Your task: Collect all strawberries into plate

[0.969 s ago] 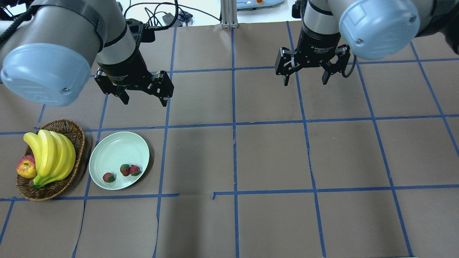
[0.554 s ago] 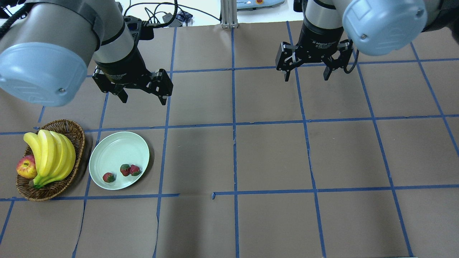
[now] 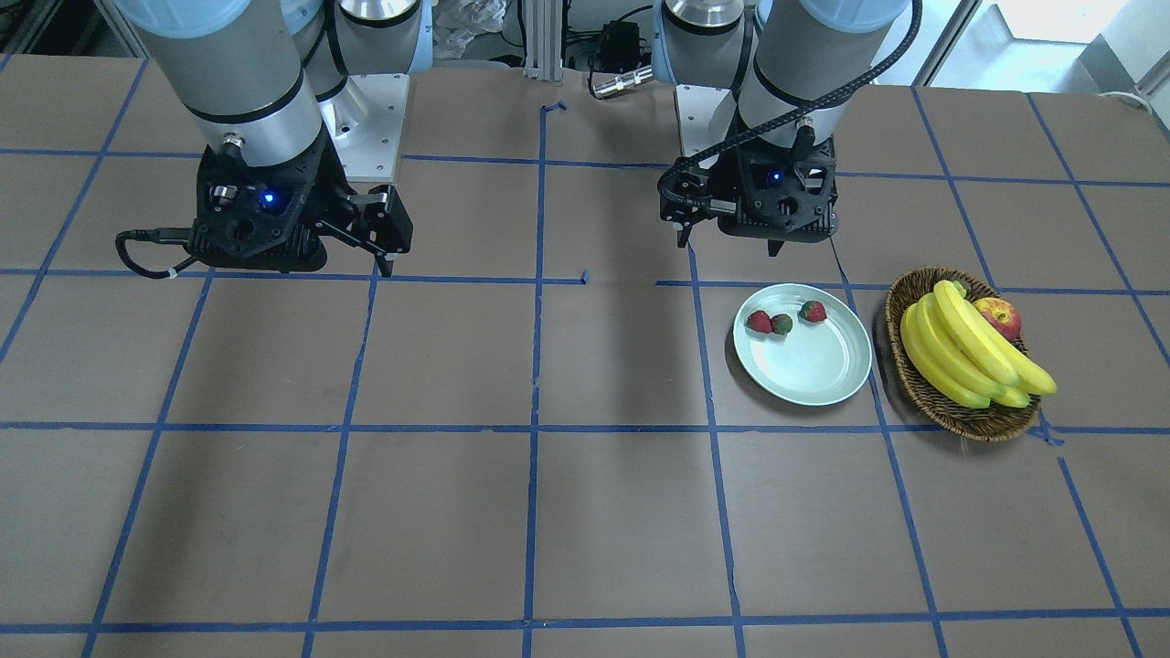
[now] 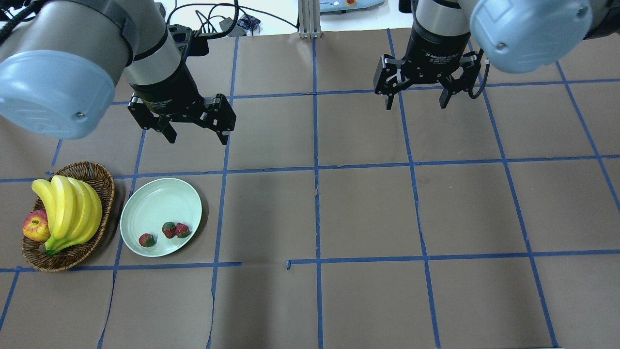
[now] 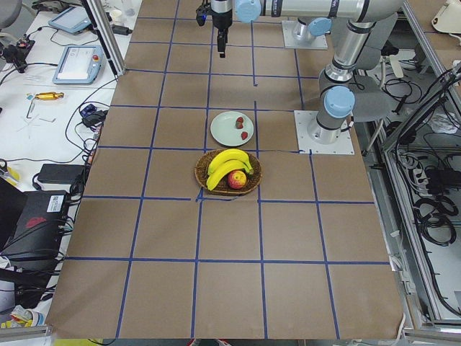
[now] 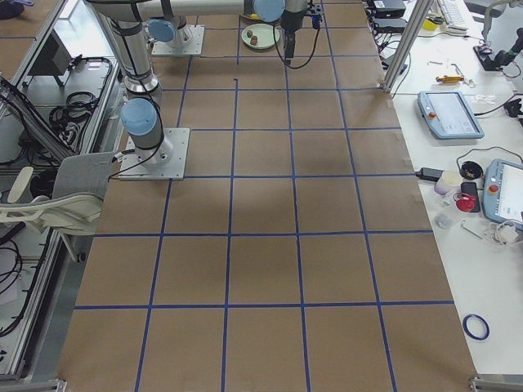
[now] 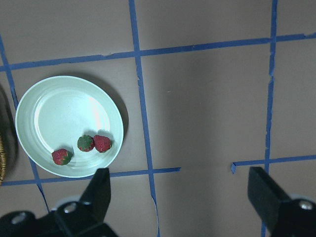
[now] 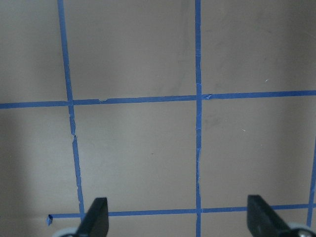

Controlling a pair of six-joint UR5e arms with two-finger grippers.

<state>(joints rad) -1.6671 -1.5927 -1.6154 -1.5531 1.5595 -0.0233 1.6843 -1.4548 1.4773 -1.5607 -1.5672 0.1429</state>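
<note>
Now, by count: three strawberries (image 4: 147, 240) (image 4: 168, 229) (image 4: 182, 230), all on the one plate (image 4: 155, 203). Two of them touch each other and the third lies near them, all close to one stretch of the rim. Just beside the plate stands one basket (image 4: 109, 186) with one bunch of bananas (image 4: 72, 213) and one apple (image 4: 35, 227) in it. The plate and basket sit on the table (image 4: 368, 208), which is brown with a grid of blue tape.

I have two arms, and both hang above the table with wrists pointing down. My left gripper (image 4: 197, 139) is spread wide and empty, raised clear of the plate and off to one side of it; its wrist camera sees the plate at the left of its view. My right gripper (image 4: 415, 105) is also wide and empty, well apart from the plate, with only tape lines beneath it.

White lettering on my right gripper's body reads "Adaptive Gripper". The matching lettering on my left is too blurred to read in full.
</note>
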